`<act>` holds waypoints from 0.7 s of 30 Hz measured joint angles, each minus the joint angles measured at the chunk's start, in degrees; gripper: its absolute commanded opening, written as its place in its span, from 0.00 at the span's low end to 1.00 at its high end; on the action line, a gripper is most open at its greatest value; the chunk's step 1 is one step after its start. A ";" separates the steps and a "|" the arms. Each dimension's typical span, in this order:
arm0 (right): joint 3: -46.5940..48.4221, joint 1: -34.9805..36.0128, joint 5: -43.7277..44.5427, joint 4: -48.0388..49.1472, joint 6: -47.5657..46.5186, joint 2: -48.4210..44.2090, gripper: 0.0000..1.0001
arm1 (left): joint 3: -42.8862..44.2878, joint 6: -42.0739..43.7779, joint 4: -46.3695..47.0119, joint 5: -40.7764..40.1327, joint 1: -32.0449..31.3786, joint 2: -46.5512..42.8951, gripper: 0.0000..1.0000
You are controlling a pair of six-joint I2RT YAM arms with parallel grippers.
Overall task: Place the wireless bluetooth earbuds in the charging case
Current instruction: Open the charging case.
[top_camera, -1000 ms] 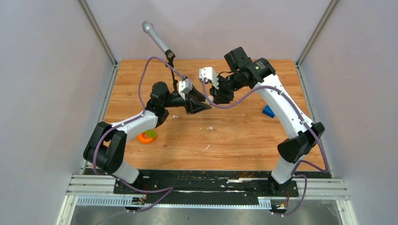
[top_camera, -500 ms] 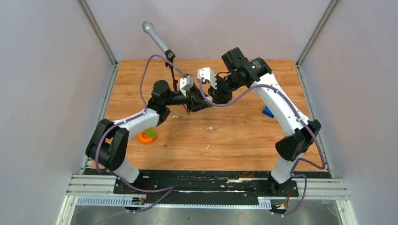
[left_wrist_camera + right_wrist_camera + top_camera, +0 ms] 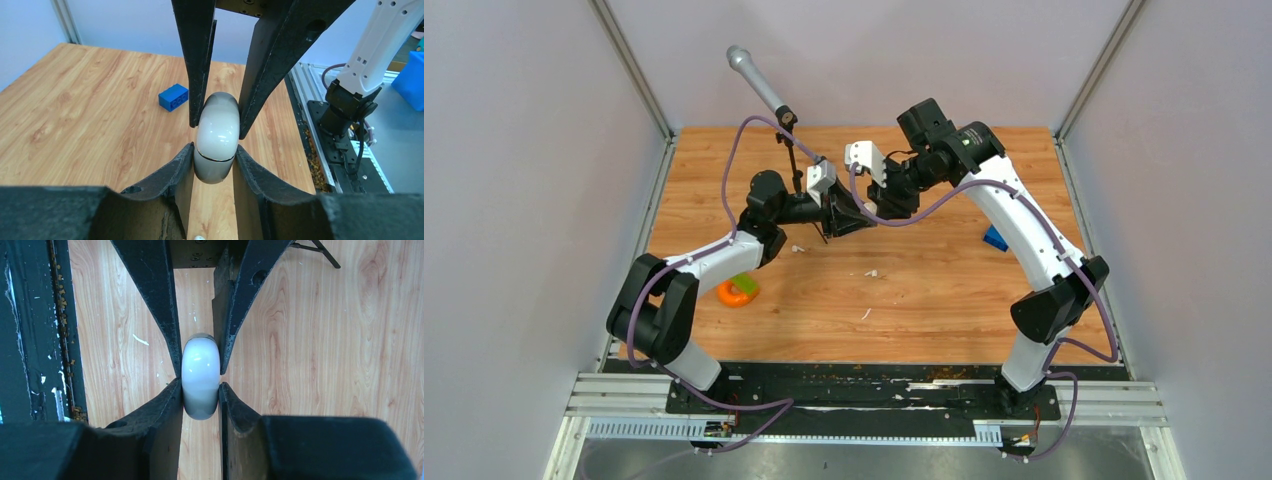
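The white charging case (image 3: 216, 140) hangs in the air over the table, lid closed, pinched from both ends. My left gripper (image 3: 214, 159) is shut on its near end, and my right gripper (image 3: 216, 117) comes in from opposite, shut on the far end. The right wrist view shows the same hold: the case (image 3: 200, 375), my right gripper (image 3: 200, 394), and the left fingers (image 3: 160, 315) above. In the top view the two grippers meet (image 3: 865, 212) and hide the case. Two tiny white earbuds (image 3: 798, 248) (image 3: 873, 272) lie on the table.
A microphone on a stand (image 3: 754, 75) rises at the back left. A blue brick (image 3: 995, 238) lies to the right and an orange ring (image 3: 738, 290) to the left. A thin white sliver (image 3: 865, 313) lies toward the front. Grey walls enclose the wooden table (image 3: 924, 300).
My left gripper has moved slightly right and closed a little further on the case. The right arm shifted slightly left and back.
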 measured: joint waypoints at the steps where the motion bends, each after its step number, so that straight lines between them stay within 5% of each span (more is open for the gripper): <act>1: 0.00 0.00 0.00 0.00 0.04 0.00 0.08 | 0.00 -0.04 0.00 0.00 0.00 0.00 0.39; 6: 0.00 0.00 0.35 0.02 0.37 0.00 0.12 | 0.00 -1.11 1.16 0.09 -0.02 0.63 0.21; 10: 0.00 0.00 0.90 -0.04 0.50 0.00 0.34 | 0.00 -2.62 3.19 0.26 -0.04 1.62 0.00; 14: 0.02 0.04 0.81 -0.63 1.09 0.17 0.47 | 0.20 -5.22 6.01 0.70 -0.04 3.28 0.00; 21: 1.49 -0.07 -0.72 -3.65 1.92 1.92 0.50 | 0.22 -6.69 8.22 2.14 -0.04 4.61 0.00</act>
